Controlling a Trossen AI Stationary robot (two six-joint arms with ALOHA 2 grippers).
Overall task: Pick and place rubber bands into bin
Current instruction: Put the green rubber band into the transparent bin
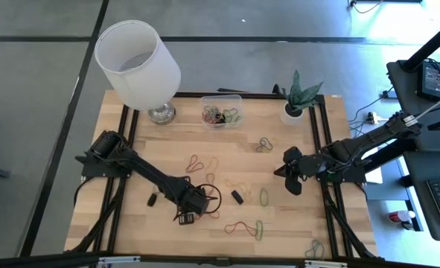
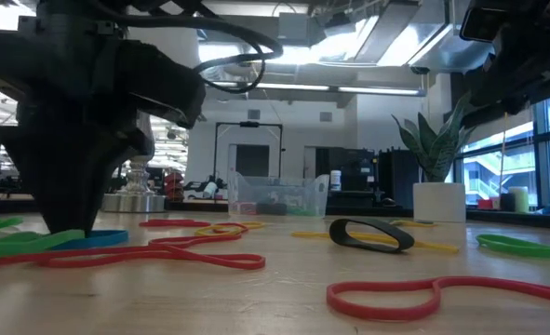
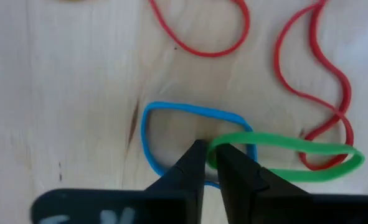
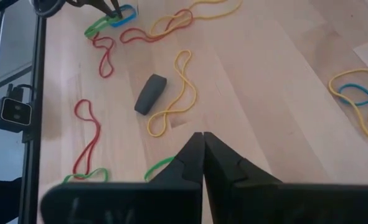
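Rubber bands in red, yellow, green, orange and black lie scattered flat on the wooden table (image 1: 167, 145). The clear bin (image 1: 222, 104) stands at the far edge, and several bands show inside it. My left gripper (image 1: 197, 202) points down at the table's near middle. It is closing on a green band (image 3: 296, 146) that overlaps a blue band (image 3: 147, 134) and a red band (image 3: 320, 115). In the low view its fingers (image 2: 70, 219) stand on the table. My right gripper (image 4: 202, 138) is shut and holds nothing, hovering at the table's right (image 1: 289, 173). My left gripper is closing on the green band at one end of its loop (image 3: 212, 148), a single strand between the two fingers. One finger (image 3: 230, 160) stands inside the loop and the other outside. The fingers come from above, pointing down. The band lies flat on the table, slack.
A large white lampshade (image 1: 138, 59) on a metal base stands at the far left and a white plant pot (image 1: 294, 113) at the far right. A thick black band (image 1: 237, 196) lies between the grippers. Black frame rails (image 1: 322, 134) run along the table's sides.
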